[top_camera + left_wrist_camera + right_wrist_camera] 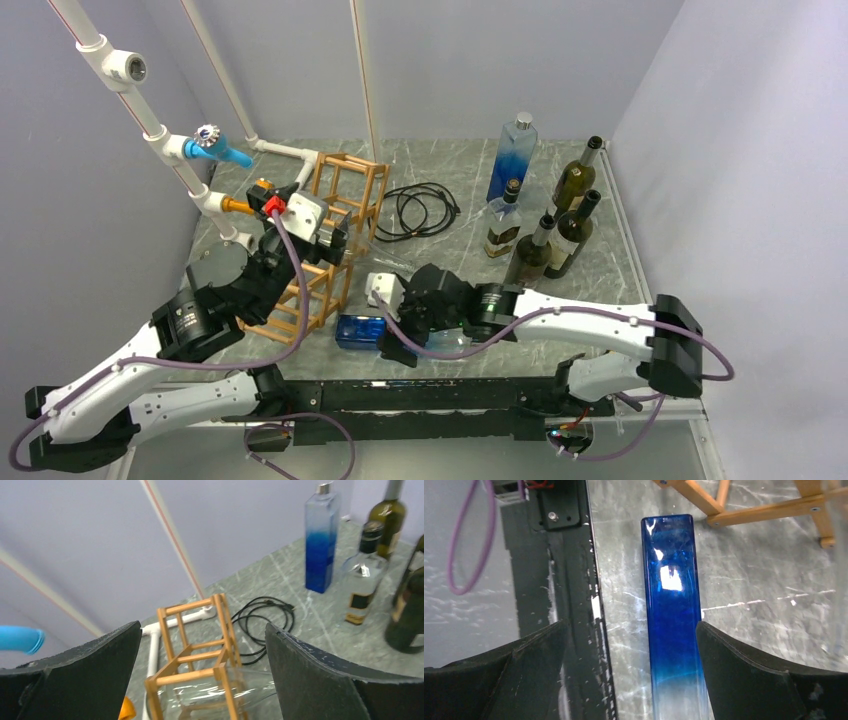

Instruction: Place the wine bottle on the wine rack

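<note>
Where the right claw hangs low over the table, its fingers are spread wide. A blue glass bottle lies flat between them, with bare table showing on both sides of it - no contact visible. The bottle is square-sided. It is deep blue at the end farthest from this claw and fades to clear glass towards the claw's wrist. Its blue end points at the foot of the wine rack, which is just beyond the claw's fingertips.

The left claw is likewise fully open and holds nothing. It is raised beside the upper part of the rack, and the rack's orange-brown sticks show in the gap between its fingers. A clear glass vessel lies inside the rack frame directly ahead of this claw - its type cannot be determined.

Further items:
- A coil of black cable lies on the table past the rack, ahead of the left claw.
- Well beyond the right claw stand a tall blue rectangular bottle, a clear bottle with a dark cap and three dark green wine bottles, all upright and close together.
- A white pipe with a blue valve handle runs to the outer side of the left claw.
</note>
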